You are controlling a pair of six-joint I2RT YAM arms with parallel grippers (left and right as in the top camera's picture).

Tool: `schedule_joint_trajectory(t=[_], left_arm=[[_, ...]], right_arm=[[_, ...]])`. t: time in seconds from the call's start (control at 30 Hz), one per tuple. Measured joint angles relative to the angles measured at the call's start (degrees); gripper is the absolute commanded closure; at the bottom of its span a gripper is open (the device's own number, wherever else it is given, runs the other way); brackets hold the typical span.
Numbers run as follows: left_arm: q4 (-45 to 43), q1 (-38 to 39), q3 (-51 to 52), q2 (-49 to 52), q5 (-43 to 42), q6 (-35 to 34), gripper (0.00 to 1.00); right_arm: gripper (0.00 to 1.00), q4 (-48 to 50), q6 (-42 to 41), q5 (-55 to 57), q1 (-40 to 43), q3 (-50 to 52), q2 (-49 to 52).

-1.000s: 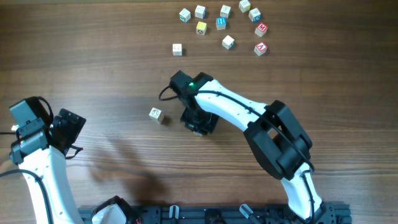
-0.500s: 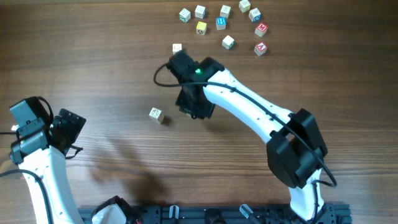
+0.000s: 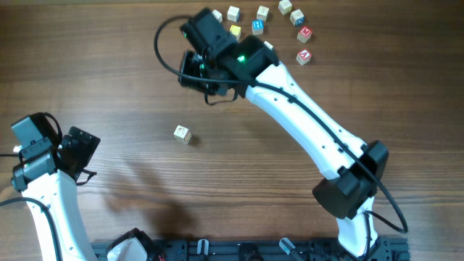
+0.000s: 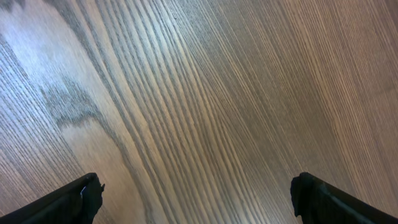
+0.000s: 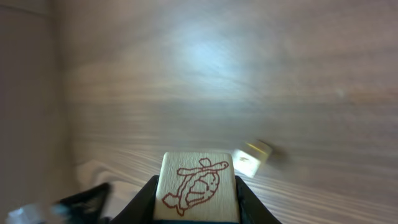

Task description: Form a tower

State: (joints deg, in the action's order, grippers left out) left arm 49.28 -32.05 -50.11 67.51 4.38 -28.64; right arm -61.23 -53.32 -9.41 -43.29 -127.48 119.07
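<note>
My right gripper [image 5: 198,202] is shut on a pale wooden cube [image 5: 198,185] whose face shows a red turtle drawing. Seen from overhead, the right gripper [image 3: 203,71] hangs at the back of the table, just left of the loose cubes, and its body hides the held cube. A single pale cube [image 3: 182,134] lies alone mid-table. In the right wrist view a blurred pale cube [image 5: 252,157] lies on the wood beyond the held one. At the left edge my left gripper [image 3: 80,148] stands open over bare wood [image 4: 199,93]. No tower shows in any view.
Several loose letter cubes lie at the back: a yellow one [image 3: 235,31], a blue one [image 3: 257,27], two red ones [image 3: 304,33] [image 3: 304,56] and pale ones [image 3: 262,12]. The right arm [image 3: 304,123] stretches diagonally across the table.
The right arm has swung from mid-table toward the back left, carrying its cube, and now covers the pale cube that lay there. The left arm has not moved.
</note>
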Motion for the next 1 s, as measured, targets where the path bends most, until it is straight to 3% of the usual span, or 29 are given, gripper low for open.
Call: schedule_joint_trajectory(t=[0.23, 0.33, 0.43, 0.57, 0.77, 1.0], left_arm=[[0.0, 0.0, 0.0, 0.0, 0.0, 0.0, 0.00], [0.0, 0.0, 0.0, 0.0, 0.0, 0.0, 0.00], [0.0, 0.0, 0.0, 0.0, 0.0, 0.0, 0.00], [0.0, 0.0, 0.0, 0.0, 0.0, 0.0, 0.00], [0.0, 0.0, 0.0, 0.0, 0.0, 0.0, 0.00], [0.0, 0.0, 0.0, 0.0, 0.0, 0.0, 0.00]], right_arm=[[0.76, 1.3, 4.5, -0.3, 1.1, -28.0, 0.2], [0.78, 9.1, 5.0, 0.1, 4.2, -36.0, 0.0], [0.78, 13.0, 5.0, 0.7, 5.4, -36.5, 0.0], [0.80, 9.9, 5.0, 0.9, 3.3, -35.9, 2.0], [0.85, -8.7, 2.3, 0.2, -0.9, -28.9, 17.1], [0.87, -17.6, -1.1, -1.6, -5.0, -27.5, 27.4]])
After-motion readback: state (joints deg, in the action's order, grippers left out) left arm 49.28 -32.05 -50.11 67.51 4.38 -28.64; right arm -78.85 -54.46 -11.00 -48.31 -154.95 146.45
